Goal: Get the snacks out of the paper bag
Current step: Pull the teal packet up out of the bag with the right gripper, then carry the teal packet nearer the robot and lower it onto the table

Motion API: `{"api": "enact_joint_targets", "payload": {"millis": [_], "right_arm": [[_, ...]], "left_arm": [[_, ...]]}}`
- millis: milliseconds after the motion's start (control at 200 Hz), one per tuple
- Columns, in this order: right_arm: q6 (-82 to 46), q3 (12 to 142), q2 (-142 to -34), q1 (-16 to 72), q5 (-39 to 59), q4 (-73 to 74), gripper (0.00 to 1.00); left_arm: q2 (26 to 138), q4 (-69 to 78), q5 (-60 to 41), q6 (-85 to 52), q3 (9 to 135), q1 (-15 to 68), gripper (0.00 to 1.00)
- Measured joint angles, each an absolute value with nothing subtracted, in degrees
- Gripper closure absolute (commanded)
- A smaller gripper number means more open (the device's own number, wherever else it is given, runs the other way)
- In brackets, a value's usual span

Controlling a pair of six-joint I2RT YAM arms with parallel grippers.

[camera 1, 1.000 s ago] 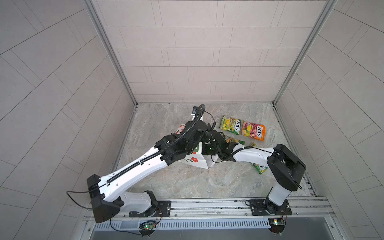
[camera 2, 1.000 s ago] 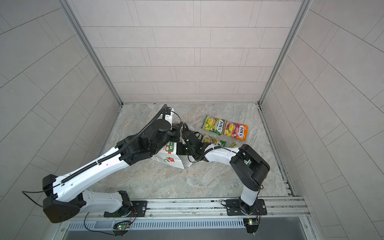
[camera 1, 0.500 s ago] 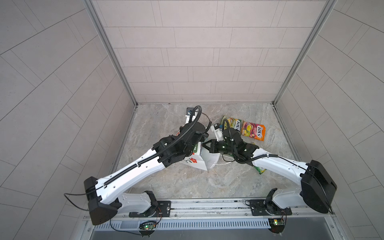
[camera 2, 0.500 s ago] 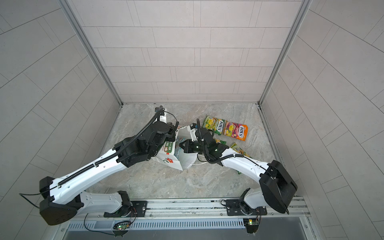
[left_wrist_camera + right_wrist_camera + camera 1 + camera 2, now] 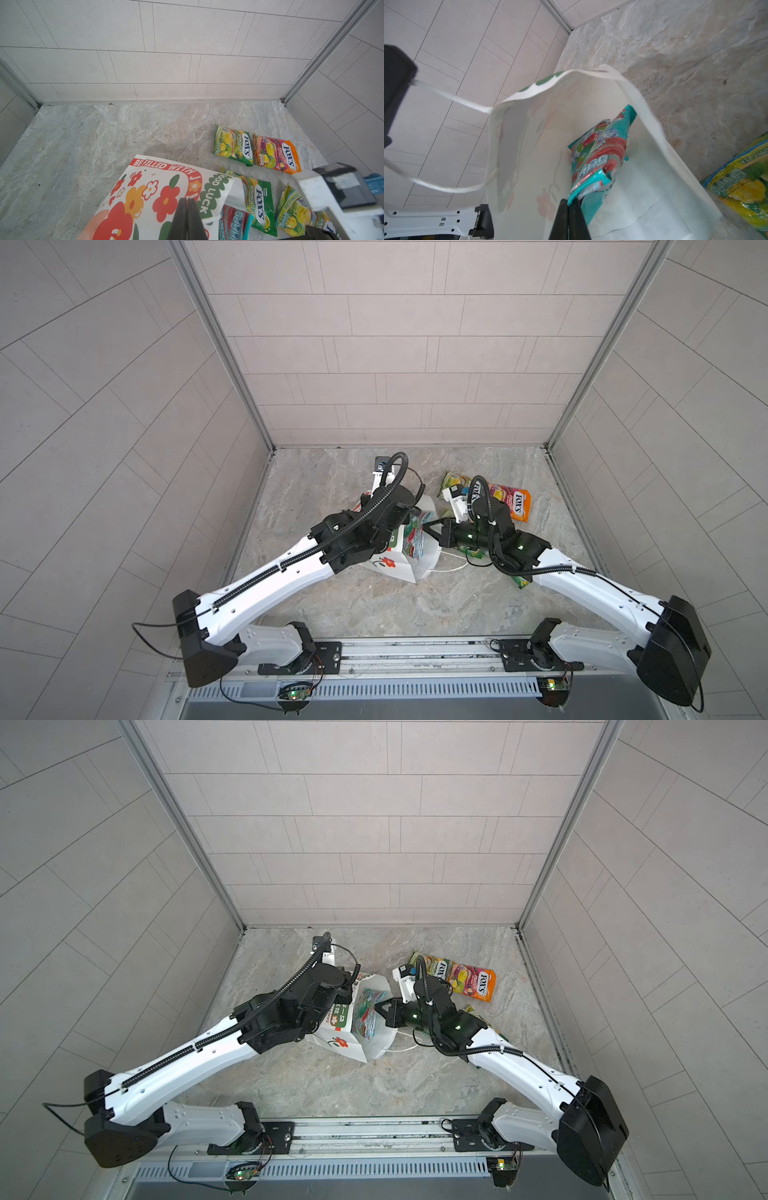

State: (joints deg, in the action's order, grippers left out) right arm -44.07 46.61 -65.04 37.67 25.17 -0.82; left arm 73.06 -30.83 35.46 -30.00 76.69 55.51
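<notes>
**Right jaws pinch a teal-red packet in the mouth of the paper bag**

The right jaws are closed tight on one corner of a teal-red snack packet (image 5: 608,153). It is glossy and crumpled, and it sits inside the open mouth of the paper bag (image 5: 533,135). A second teal-red packet (image 5: 584,143) seems to lie just behind it in the bag, though the two overlap and are hard to separate.

The left jaws are pressed together as well. In the right wrist view a white cord handle (image 5: 452,97) runs taut from the bag's rim into a black part at the frame's edge, apparently those jaws gripping it. In the left wrist view they sit closed in front of the bag's printed face.

The bag is white and rests tilted on the stone-patterned counter (image 5: 374,614), with its mouth turned toward the right arm (image 5: 561,572). Its front shows red and orange flowers, a red banner reading "BE FILLED WITH J" whose ending is hard to read, and green lettering.

Just beside the bag's mouth lie a flat green-yellow packet (image 5: 258,199) and a crumpled green-yellow packet (image 5: 297,212). Farther from the bag, toward the back wall (image 5: 395,364), a far green-yellow packet (image 5: 232,145) and an orange-pink packet (image 5: 276,154) lie flat, edges touching.

In both top views the left arm (image 5: 291,568) hides the bag's base and the left jaws. The right arm covers most of the two packets nearest the bag.
</notes>
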Motion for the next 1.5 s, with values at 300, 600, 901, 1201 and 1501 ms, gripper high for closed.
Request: {"api": "enact_joint_targets", "payload": {"millis": [300,600,901,1201,1501], "right_arm": [[-43.3,49.9,-59.8,35.3,26.0,-3.7,1.00],[-39.6,53.8,-58.5,34.4,24.3,-8.8,0.90],[-35.3,44.8,-59.5,32.4,23.9,-13.2,0.52],[-37.0,40.8,-76.2,32.2,28.9,-2.7,0.43],[-39.5,42.8,-88.9,32.2,32.7,3.9,0.42]], "left_arm": [[76.0,-33.4,35.8,-29.9,79.1,53.7,1.00],[76.7,-33.8,34.4,-29.7,79.2,51.5,1.00],[76.7,-33.6,30.9,-29.7,79.2,50.7,1.00],[76.3,-32.8,27.2,-29.7,79.2,50.7,1.00],[76.1,-32.8,26.8,-29.8,79.2,50.6,1.00]]}}
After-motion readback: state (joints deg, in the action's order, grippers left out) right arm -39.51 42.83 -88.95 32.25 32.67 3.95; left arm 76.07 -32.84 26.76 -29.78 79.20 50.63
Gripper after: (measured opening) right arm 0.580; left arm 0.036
